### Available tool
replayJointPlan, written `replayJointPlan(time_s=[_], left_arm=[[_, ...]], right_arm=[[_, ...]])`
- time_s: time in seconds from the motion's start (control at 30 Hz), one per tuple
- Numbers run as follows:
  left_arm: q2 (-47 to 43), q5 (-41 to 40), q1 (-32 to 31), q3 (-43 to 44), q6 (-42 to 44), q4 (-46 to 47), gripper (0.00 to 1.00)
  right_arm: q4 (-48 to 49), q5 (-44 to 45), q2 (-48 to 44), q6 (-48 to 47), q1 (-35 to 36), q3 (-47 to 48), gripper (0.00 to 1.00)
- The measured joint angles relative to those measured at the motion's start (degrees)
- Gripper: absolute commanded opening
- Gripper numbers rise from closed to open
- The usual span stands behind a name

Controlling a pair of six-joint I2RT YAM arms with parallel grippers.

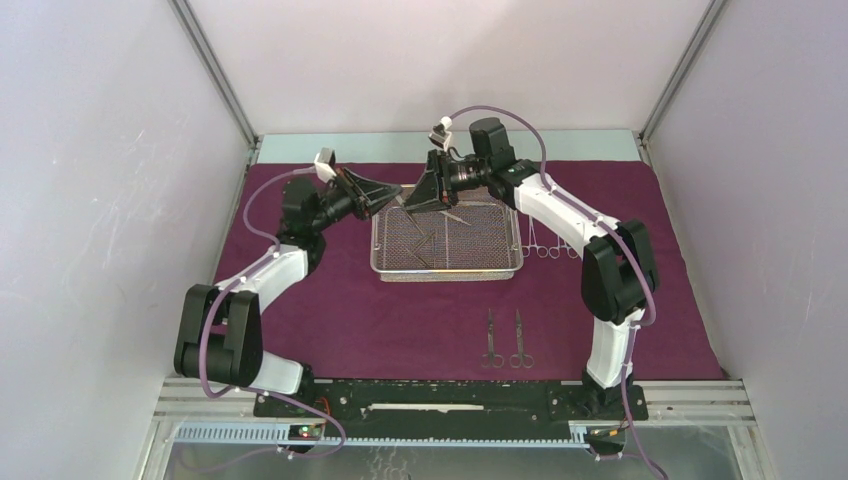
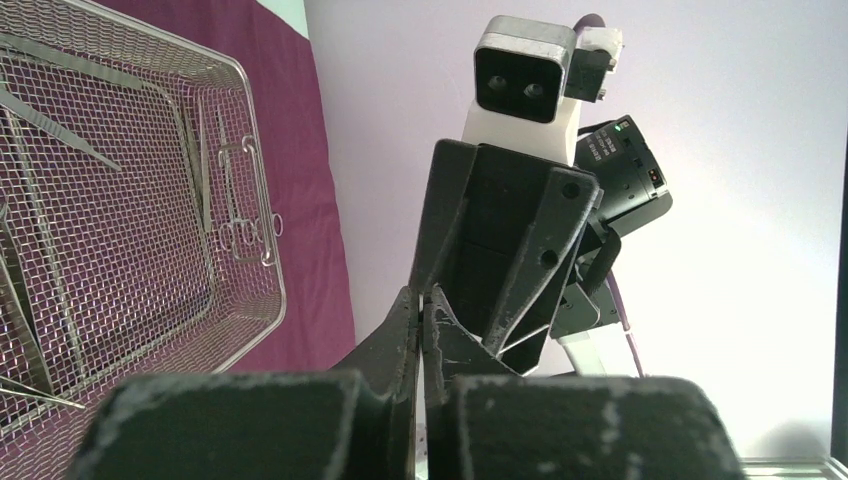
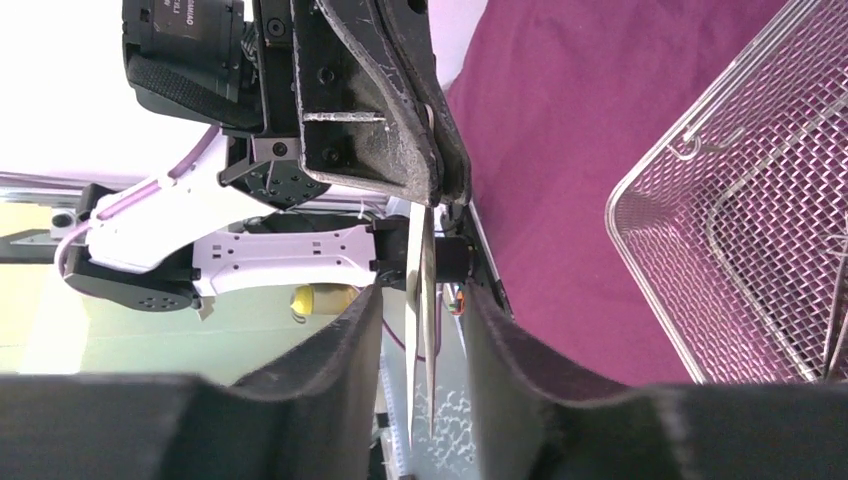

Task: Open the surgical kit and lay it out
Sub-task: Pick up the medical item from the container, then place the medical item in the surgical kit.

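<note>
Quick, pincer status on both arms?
Left pincer: closed, holding the tweezers.
Right pincer: open around the tweezers, not gripping.

A robotics lab test cell: plain pale wall panels (image 1: 90, 200) in aluminium frame posts (image 1: 215, 70) enclose a tabletop (image 1: 450, 146) under maroon-purple cloth (image 1: 400, 330). A white-and-black left arm (image 1: 265, 275) and right arm (image 1: 560, 205) are bolted to a black rail (image 1: 450, 405).
</note>
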Motion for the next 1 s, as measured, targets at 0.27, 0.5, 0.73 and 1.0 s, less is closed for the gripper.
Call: replayJointPlan(time_s=[0.27,0.5,0.73,1.0], left_arm=[[0.0,-0.2,0.5,1.0,8.3,-11.3,0.00],[-1.7,-2.8,4.4,8.2,25.0,-35.0,0.00],[-3.1,-8.7,11.7,13.2,40.6,-53.7,0.01],[2.3,-20.2,13.3,21.8,54.7,-68.0,0.00]], right_arm=[[-5.5,6.9,-0.9,-3.8,-0.1,-0.1,0.84],[-12.5,18.5,-7.9,-9.1,-0.5,-3.5,0.86],[-16.6,27.8,-13.0,-13.2,-0.5,-6.0,0.86],[-20.0,33.6,-16.2,-15.8,-0.5,-8.4,0.87]])
